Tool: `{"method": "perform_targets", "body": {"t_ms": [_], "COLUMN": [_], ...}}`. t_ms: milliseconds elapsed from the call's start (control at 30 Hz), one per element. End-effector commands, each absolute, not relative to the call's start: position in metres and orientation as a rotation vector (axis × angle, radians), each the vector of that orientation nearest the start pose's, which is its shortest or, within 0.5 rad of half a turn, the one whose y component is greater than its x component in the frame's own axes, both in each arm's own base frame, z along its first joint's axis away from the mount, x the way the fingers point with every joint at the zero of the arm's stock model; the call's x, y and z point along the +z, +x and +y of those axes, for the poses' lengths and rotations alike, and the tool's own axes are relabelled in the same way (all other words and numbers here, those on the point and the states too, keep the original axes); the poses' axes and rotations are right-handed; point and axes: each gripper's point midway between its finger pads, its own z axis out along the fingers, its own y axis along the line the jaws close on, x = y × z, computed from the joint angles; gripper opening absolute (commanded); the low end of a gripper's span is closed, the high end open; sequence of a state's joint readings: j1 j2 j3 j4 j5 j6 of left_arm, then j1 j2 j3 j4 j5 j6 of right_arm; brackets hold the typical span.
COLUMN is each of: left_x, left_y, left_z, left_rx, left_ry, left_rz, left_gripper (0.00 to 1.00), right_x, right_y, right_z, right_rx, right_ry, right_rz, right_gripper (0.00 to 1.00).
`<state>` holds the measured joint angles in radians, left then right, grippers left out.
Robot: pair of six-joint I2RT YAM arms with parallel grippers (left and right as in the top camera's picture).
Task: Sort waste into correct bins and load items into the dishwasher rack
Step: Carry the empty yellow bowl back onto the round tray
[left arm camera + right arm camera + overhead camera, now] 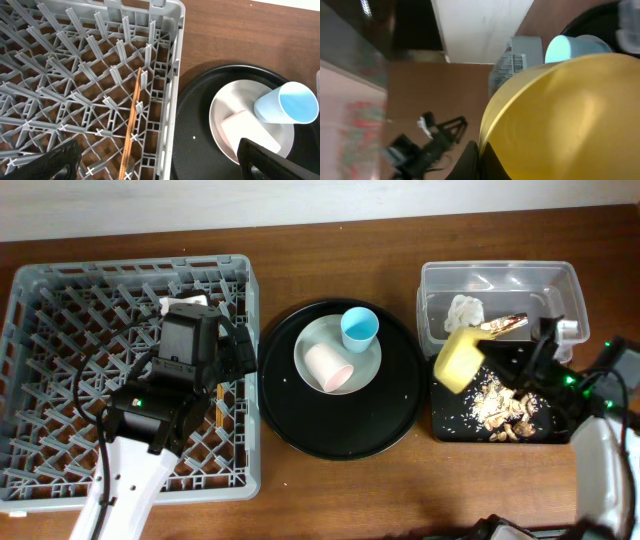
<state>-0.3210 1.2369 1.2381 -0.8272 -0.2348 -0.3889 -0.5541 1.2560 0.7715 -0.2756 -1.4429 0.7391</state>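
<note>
My right gripper (pixel 497 358) is shut on the rim of the yellow bowl (pixel 458 360), holding it tilted over the shallow black bin (pixel 447 427), where beige food scraps (pixel 500 405) lie. The bowl fills the right wrist view (pixel 570 115), with the fingers (pixel 481 159) pinching its rim. The clear bin (pixel 500 272) holds the white napkin (pixel 464 310) and gold wrapper (pixel 503 326). My left gripper (pixel 238 352) is open and empty over the right side of the grey dishwasher rack (pixel 60 300). The chopsticks (pixel 132 125) lie in the rack between its open fingers (pixel 160 167).
A round black tray (pixel 340 430) sits between the rack and the bins. On it is the pale plate (pixel 365 365) with the pink cup (pixel 328 367) lying on its side and the light-blue cup (pixel 359 329) at the plate's far edge.
</note>
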Motion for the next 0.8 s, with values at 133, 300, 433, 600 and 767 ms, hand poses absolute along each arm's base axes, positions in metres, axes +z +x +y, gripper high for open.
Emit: {"method": "perform_targets", "body": {"t_ms": [133, 300, 433, 600, 767], "left_x": [0.252, 0.252, 0.252, 0.252, 0.252], "left_y": [0.337, 0.337, 0.337, 0.337, 0.337], "left_z": [-0.069, -0.069, -0.069, -0.069, -0.069], "left_rx": [-0.069, -0.069, -0.069, -0.069, -0.069], "left_ry": [-0.191, -0.191, -0.191, -0.191, -0.191], "left_rz": [2.345, 2.345, 2.345, 2.345, 2.345], "left_gripper": [0.99, 0.99, 0.99, 0.99, 0.99], "right_x": [0.233, 0.182, 0.150, 0.104, 0.063], "right_y": [0.310, 0.298, 0.282, 0.260, 0.254], "right_z": [0.078, 0.124, 0.167, 0.204, 0.228], "right_rx": [1.216, 0.778, 0.520, 0.378, 0.365], "right_ry": [0.422, 0.281, 0.054, -0.138, -0.224], "right_rz": [2.138, 2.357, 2.442, 2.552, 2.644], "right_gripper": [0.04, 0.04, 0.04, 0.04, 0.04]}}
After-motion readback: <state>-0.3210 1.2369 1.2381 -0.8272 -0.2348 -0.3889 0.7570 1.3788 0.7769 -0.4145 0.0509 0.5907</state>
